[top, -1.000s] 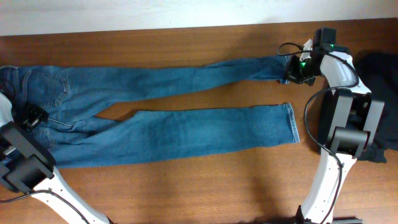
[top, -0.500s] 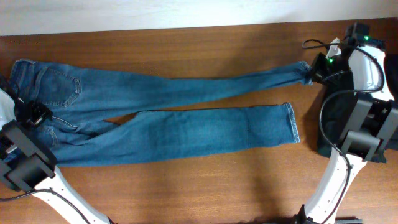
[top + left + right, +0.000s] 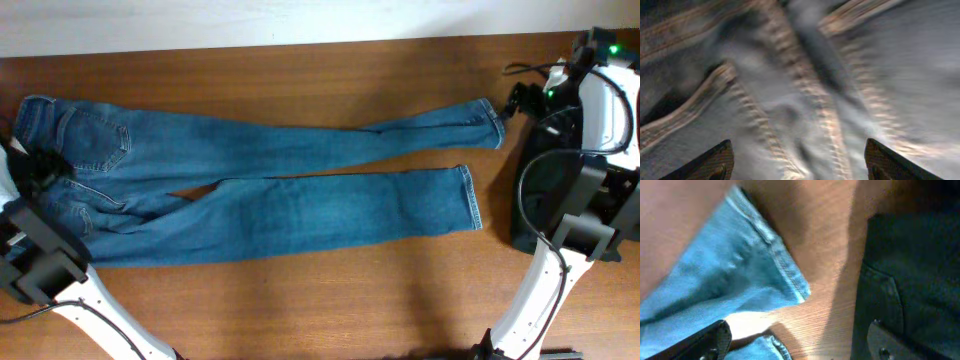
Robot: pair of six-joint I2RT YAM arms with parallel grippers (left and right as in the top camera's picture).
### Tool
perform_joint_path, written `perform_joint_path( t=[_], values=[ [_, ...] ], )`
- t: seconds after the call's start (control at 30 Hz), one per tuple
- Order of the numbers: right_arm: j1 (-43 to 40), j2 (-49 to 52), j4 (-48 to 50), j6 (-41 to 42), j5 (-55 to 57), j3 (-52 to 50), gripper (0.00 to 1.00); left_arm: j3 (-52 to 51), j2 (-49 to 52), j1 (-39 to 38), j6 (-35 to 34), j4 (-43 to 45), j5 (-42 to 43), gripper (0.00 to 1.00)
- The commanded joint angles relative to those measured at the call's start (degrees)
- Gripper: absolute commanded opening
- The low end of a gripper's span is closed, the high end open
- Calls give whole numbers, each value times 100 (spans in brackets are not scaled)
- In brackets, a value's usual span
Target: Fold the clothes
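The jeans (image 3: pixel 280 190) lie flat across the middle of the table (image 3: pixel 300 300), waistband at the far left of the overhead frame and both legs running right. The black garment (image 3: pixel 910 280) sits at the right edge, dark beside the cuff in the right wrist view.

Your left gripper (image 3: pixel 42 165) hovers over the waistband at the left edge. In its wrist view its fingers stand wide apart with stitched denim close beneath, so it is open and grips nothing. Your right gripper (image 3: pixel 515 100) sits in the upper right, just beside the upper cuff (image 3: pixel 490 115), jaws spread and empty.

The step in hand looks like the first lengthwise fold, laying one leg over the other. The legs splay: the upper one angles toward the upper right, and the lower cuff (image 3: pixel 468 200) lies well below it. Take the upper cuff by its hem edge and pinch the upper waist corner at the same time — lift both ends together. Carry them toward the bottom of the frame so the seams land on each other. Keep the fabric taut between the arms or the knee will likely sag and wrinkle.

Count — one pair of jeans, two legs, two cuffs, one black garment, two grippers.
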Motion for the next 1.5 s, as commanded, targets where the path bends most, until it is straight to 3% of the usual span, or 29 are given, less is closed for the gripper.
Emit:
perform_joint_path(
  t=[0.0,0.03,0.1,0.27,0.3,0.4,0.57,0.83,0.93,1.1,1.23,1.33,1.47],
  values=[
    [297,-282,-24,-111,-765,361,70,732,-160,-162,509,-127,1464,75],
    [553,-262,76,-107,-828,326,45,743,-157,-337,518,-114,1615,68],
    [925,-190,195,-107,-732,256,31,654,-149,-601,612,-133,1611,56],
    [1867,122,295,129,151,232,21,577,-146,-1414,774,-155,1587,28],
    [2020,219,376,291,315,229,18,577,-138,-1655,772,-111,1526,19],
    [2140,411,575,313,315,229,12,566,-92,-1950,769,-44,1252,11],
    [2144,778,815,570,339,227,4,566,166,-2455,752,-391,1248,11],
    [2144,955,629,855,339,227,4,566,588,-2990,640,-894,1266,11],
    [2144,955,302,870,334,229,4,566,811,-3191,643,-874,1263,18],
    [2144,955,101,868,337,227,4,566,1198,-3348,643,-800,1266,19],
    [2144,964,343,870,337,227,5,566,1453,-3383,643,-765,1263,20],
    [2144,970,533,953,339,144,5,566,1510,-3383,643,-767,1263,28],
    [2144,973,914,1056,341,-238,5,566,1515,-3383,645,-765,1261,29]
  ],
)
